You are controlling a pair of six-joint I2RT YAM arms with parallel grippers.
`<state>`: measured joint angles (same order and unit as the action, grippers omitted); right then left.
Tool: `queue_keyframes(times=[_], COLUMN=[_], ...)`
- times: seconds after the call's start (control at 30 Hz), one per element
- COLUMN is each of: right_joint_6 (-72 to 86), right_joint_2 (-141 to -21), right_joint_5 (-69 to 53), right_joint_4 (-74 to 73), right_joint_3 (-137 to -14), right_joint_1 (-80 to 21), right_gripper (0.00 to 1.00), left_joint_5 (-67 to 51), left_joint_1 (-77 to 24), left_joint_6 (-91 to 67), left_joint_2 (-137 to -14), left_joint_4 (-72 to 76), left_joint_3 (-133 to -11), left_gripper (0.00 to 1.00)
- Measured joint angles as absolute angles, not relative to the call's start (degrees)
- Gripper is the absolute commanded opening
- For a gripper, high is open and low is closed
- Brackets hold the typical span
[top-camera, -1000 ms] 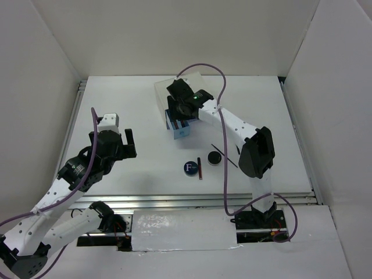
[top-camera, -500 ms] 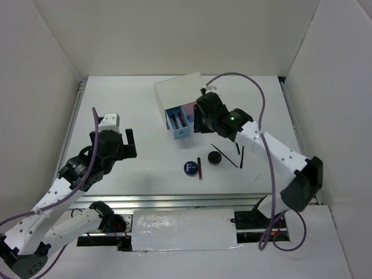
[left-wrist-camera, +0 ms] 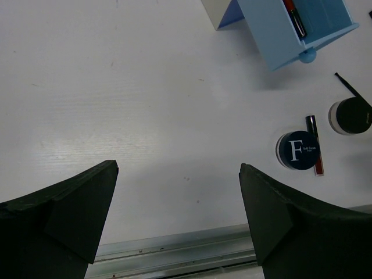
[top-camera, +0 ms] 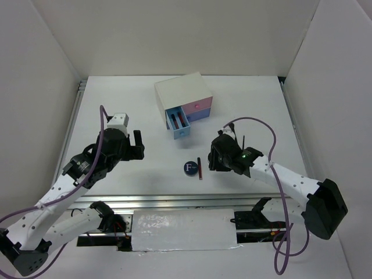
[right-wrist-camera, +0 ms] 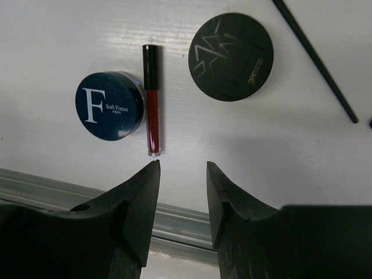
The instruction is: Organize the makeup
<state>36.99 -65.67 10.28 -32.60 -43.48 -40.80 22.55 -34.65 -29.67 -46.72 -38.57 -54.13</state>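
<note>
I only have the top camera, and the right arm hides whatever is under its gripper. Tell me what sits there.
Observer: The right wrist camera shows the black jar standing on the table ahead of the right gripper, not in its grip.
Operator: Report the jaws and whatever is nearest them.
Observer: The jaws stand apart with nothing between them. The dark-red tube ends just ahead of the gap and lies close beside the blue compact. I cannot tell whether the two touch.
</note>
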Motion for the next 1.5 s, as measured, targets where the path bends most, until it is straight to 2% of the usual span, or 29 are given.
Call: queue_keyframes(times=[0.13,0.43,0.73,0.9,1.07,1.2,1.5], right_joint_6=[39.27,42.33,42.57,42.52,42.57,42.57,42.44], right_joint_2=[-67.37,-81.8,-85.69,-87.9,-88.38,-88.31,-80.53], right_joint_5=[8.93,9.37,9.93,10.48,11.6,13.17,16.49], right_joint_4=[-28.71,-23.14,-21.47,-20.49,-20.4,-21.5,-30.11], right_joint_3=[-40.58,-41.01,-43.0,-44.73,-45.12,-45.41,-49.04], right_joint_1=[-42.57,-48.31,-48.51,-48.62,-48.95,-49.67,-52.34], right_gripper=[0.44,0.43,0.4,0.26,0.23,0.12,0.11], left_joint_5=[22.02,24.18,25.26,25.32,25.32,25.32,25.3], left_joint_1=[-34.72,-34.83,-35.09,-35.09,-35.09,-35.09,-35.09], left_joint_6=[-29.8,-29.95,-29.95,-29.95,-29.95,-29.93,-29.93], left_joint_2=[-47.92,-43.22,-43.22,-43.22,-43.24,-43.24,-43.31], left_joint_4=[-38.61,-38.59,-38.98,-38.98,-38.98,-38.98,-38.98], left_joint_3=[-54.04,-53.98,-53.98,-53.98,-53.98,-53.98,-53.98], left_gripper=[0.99,0.99,0.99,0.99,0.99,0.99,0.99])
